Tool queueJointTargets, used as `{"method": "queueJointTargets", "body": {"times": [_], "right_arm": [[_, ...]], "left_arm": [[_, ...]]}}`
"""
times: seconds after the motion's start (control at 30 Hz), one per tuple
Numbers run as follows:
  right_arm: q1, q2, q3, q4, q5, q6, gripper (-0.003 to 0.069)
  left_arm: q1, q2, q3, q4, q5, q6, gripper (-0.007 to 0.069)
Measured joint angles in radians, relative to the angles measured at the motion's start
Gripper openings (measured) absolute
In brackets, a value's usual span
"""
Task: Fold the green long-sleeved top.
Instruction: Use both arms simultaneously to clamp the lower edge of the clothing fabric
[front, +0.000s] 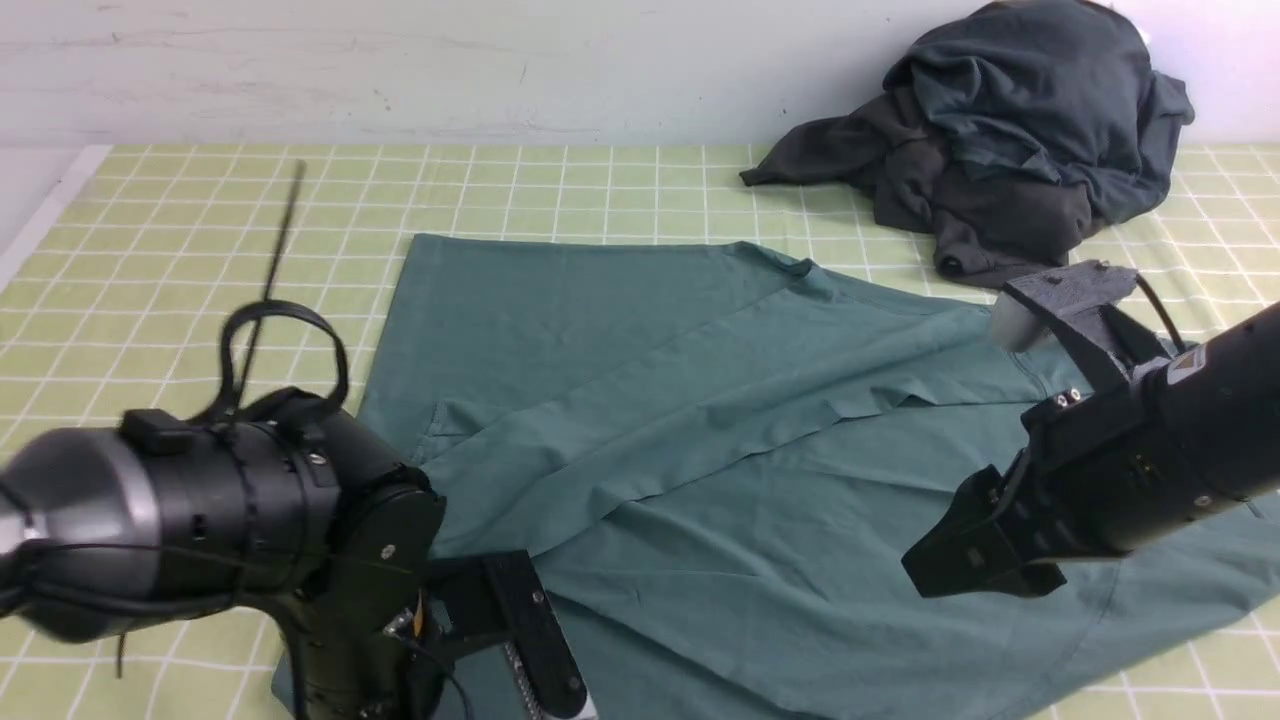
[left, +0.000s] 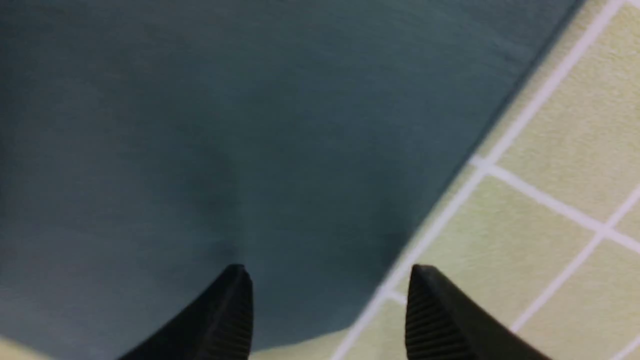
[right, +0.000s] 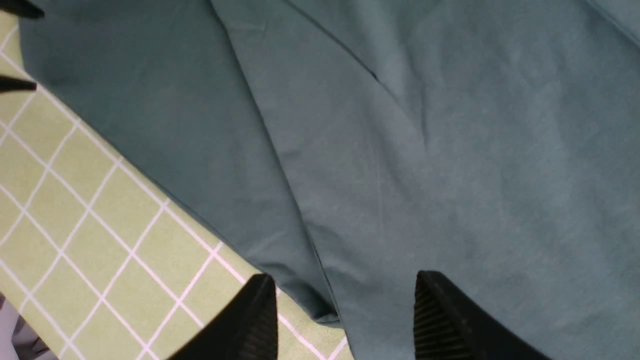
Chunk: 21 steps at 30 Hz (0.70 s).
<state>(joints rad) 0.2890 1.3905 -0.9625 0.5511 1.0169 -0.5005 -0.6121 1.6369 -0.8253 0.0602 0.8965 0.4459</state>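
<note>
Both of my hands stand released, fingers spread with nothing between them. My left hand (left: 327, 282) hangs at the lower left of the front view, over the edge where cloth meets checked cover. My right hand (right: 345, 287) hangs at the right, above the cloth and near another of its edges.

Beneath them my worktop (front: 200, 200), in a pale green cover ruled with white squares, fills the frame up to a white wall (front: 400, 70). Spread on it, from the centre to the lower right, lies the green long-sleeved top (front: 700, 470). It is mostly flat, with part of it doubled over slantwise from lower left to upper right. At the upper right, just beyond its far edge, a heap of dark clothes (front: 1010, 150) sits against the wall. Smallest, a black cable loop (front: 285, 330) stands up from my left arm.
</note>
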Motion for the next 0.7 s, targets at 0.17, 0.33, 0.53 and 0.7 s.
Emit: {"method": "queueJointTargets", "body": {"times": [0.17,0.33,0.53,0.7], "right_arm": [[0.000,0.000,0.000,-0.001,0.000,0.000,0.0351],[0.000,0.000,0.000,0.003,0.000,0.000,0.0351],[0.000,-0.001,0.000,0.015,0.000,-0.018,0.0351],[0.000,-0.046,0.002,0.107,-0.009,-0.138,0.0343]], "left_arm": [[-0.013,0.034,0.000,0.030,-0.018,0.000,0.0379],[-0.022,0.040,0.009,0.055,-0.044,0.001,0.0265],[-0.027,0.035,0.004,0.088,-0.033,-0.011,0.0031],[-0.026,-0.043,-0.038,0.134,0.043,-0.102,0.0006]]}}
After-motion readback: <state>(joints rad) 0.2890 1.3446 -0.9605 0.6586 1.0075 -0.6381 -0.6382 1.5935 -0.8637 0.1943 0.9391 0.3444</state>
